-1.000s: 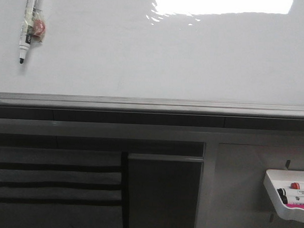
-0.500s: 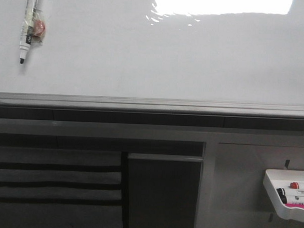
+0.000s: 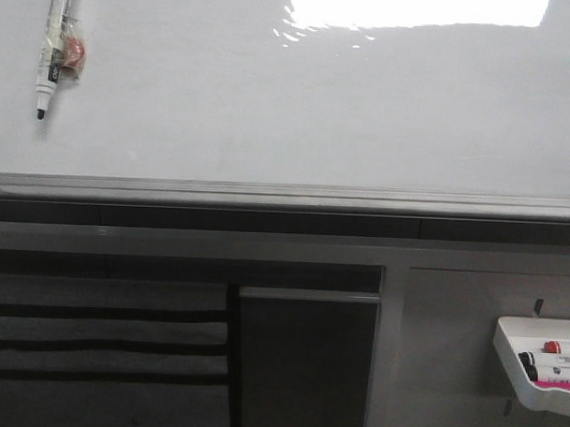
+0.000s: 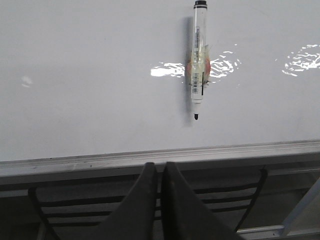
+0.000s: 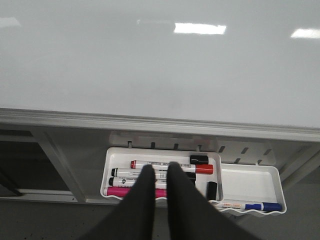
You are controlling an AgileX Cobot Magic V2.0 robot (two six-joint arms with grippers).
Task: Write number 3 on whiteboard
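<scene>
The whiteboard (image 3: 289, 111) is blank — no 3 on it yet. Both claws, left (image 4: 159, 172) and right (image 5: 160, 175), are pressed together and hold nothing. The marker (image 4: 197, 60) hangs taped on the board — the left claw should first spread and take it squarely by the barrel.

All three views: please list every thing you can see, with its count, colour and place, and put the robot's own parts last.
Whiteboard: one, glossy white with a grey edge strip, nothing written on it, filling the upper part of the front view.
Marker: one, white barrel with black tip, stuck on the board at its upper left, tip down.
Tray: one, white, below the board's edge at the right, in two compartments.
Markers in the tray: several; red, pink and black-and-white in one compartment, blue-capped in the other.
Left gripper: one, dark, shut, empty.
Right gripper: one, dark, shut, empty.
</scene>
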